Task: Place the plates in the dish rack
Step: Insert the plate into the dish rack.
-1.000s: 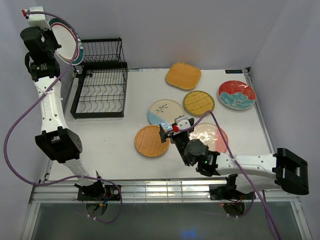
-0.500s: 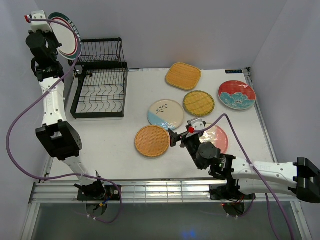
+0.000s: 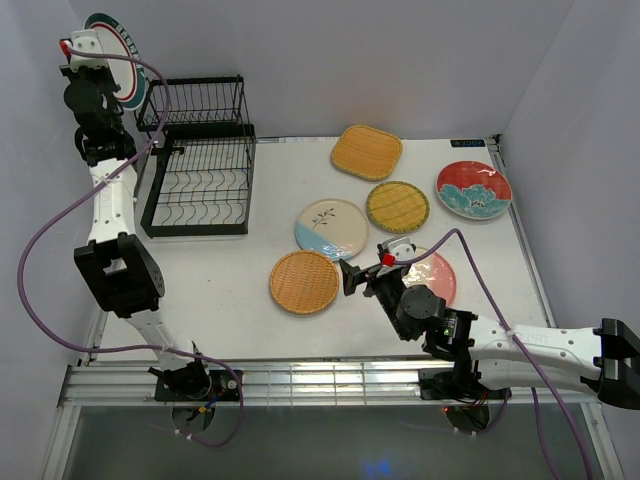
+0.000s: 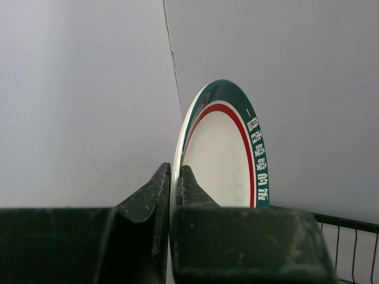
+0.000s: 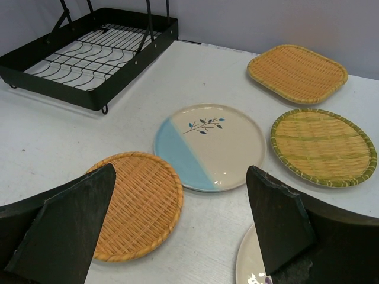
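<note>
High above the dish rack's (image 3: pixel 198 170) left end, my left gripper (image 3: pixel 84 58) is shut on the rim of the green-striped white plate (image 3: pixel 112 42), which stands on edge. The left wrist view shows both fingers (image 4: pixel 155 195) pinching that plate (image 4: pixel 222 160). My right gripper (image 3: pixel 360 273) hovers open and holds nothing, between the round woven orange plate (image 3: pixel 304 282) and the cream-pink plate (image 3: pixel 437 272). In the right wrist view the open right gripper (image 5: pixel 180 171) frames the woven plate (image 5: pixel 139 204) and the cream-blue plate (image 5: pixel 210 145).
A green-rimmed woven plate (image 3: pixel 397 206), a rounded-square woven plate (image 3: pixel 367 152) and a red-teal floral plate (image 3: pixel 473 189) lie flat at the back right. The rack (image 5: pixel 89 56) holds no plates. Grey walls stand close behind and beside the table.
My left arm has moved the striped plate a little toward the back and turned it. My right gripper has drawn back a little to the right from over the woven orange plate, still open.
</note>
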Tool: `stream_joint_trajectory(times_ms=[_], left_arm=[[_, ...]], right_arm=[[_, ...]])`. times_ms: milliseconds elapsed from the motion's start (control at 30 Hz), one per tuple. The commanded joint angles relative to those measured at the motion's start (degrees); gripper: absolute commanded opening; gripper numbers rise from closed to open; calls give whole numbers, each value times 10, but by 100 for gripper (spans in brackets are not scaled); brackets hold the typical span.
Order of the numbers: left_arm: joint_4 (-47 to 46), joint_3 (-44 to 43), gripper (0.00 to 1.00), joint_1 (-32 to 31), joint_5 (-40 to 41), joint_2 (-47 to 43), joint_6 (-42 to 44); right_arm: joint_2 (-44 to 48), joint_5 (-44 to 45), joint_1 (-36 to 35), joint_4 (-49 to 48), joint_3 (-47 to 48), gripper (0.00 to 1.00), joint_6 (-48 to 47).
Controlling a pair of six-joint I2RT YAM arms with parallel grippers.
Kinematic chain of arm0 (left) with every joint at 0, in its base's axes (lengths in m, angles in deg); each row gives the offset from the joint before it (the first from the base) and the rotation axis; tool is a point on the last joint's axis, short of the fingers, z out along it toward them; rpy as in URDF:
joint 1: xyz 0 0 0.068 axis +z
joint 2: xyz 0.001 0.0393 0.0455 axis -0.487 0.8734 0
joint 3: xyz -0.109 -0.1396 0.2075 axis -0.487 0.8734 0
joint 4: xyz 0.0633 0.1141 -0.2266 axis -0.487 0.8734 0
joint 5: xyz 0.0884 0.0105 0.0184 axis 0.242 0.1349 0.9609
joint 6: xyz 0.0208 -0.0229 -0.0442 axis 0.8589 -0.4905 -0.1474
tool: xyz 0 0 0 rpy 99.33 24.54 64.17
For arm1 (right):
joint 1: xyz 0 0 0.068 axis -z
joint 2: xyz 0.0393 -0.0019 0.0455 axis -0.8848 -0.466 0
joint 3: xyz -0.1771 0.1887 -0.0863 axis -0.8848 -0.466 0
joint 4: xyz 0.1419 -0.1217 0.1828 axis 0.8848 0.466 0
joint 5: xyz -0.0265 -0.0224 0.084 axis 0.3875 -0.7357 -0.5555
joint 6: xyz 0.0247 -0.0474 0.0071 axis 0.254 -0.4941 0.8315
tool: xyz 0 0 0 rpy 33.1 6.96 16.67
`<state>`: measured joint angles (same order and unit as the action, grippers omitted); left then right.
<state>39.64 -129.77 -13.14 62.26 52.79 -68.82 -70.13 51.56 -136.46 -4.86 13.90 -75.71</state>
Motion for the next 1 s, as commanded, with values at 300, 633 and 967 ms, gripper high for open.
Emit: stream_joint_trajectory(times_ms=[300,633,967], left_arm=[[-154,29,0,-28,25,30,92],[-221,45,0,-34,25,66,139],[-234,25,0,-33,14,110,138]], right_arm=[[8,-6,4,-6,4,96,15],[12,-16,8,-1,1,96,19],[12,-26,13,4,2,96,22]])
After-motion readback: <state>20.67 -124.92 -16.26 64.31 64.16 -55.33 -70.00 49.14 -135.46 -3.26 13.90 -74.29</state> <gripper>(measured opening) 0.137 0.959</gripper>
